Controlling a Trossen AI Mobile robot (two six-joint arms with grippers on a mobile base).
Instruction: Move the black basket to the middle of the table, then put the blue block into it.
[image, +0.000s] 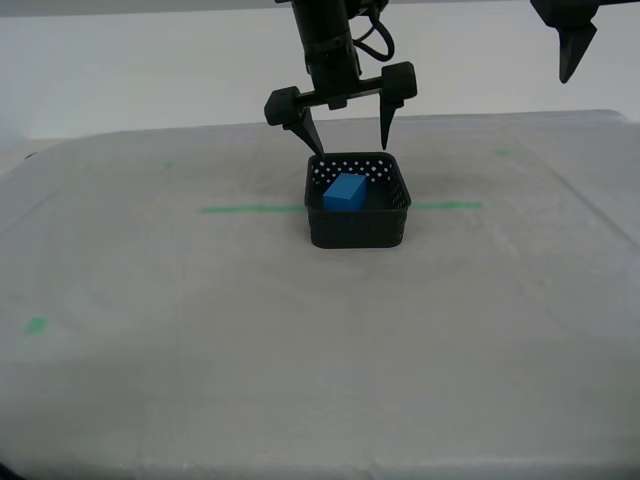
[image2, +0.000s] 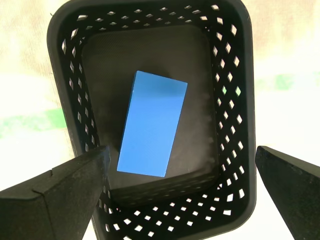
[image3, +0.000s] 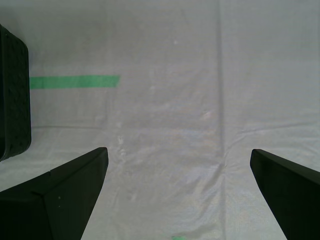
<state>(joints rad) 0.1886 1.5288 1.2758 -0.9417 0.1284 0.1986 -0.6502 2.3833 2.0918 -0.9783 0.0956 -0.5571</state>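
The black basket (image: 360, 230) stands mid-table on the green tape line. The blue block (image: 346, 193) lies inside it, flat on the floor, free of any grip. My second gripper (image: 350, 142) hangs open just above the basket's far rim, its fingertips apart and holding nothing. Its wrist view looks straight down into the basket (image2: 235, 100) at the block (image2: 152, 130), with the second gripper (image2: 181, 155) spread wide. My first gripper (image3: 179, 155) is open over bare table, the basket's wall (image3: 12, 100) off to one side. One of its fingers (image: 575, 50) shows at the exterior view's top right.
The pale table (image: 300, 350) carries a green tape line (image: 250, 209) running past the basket, also seen in the first wrist view (image3: 75, 81). Small green marks sit at the exterior view's left (image: 36, 325) and far right (image: 502, 152).
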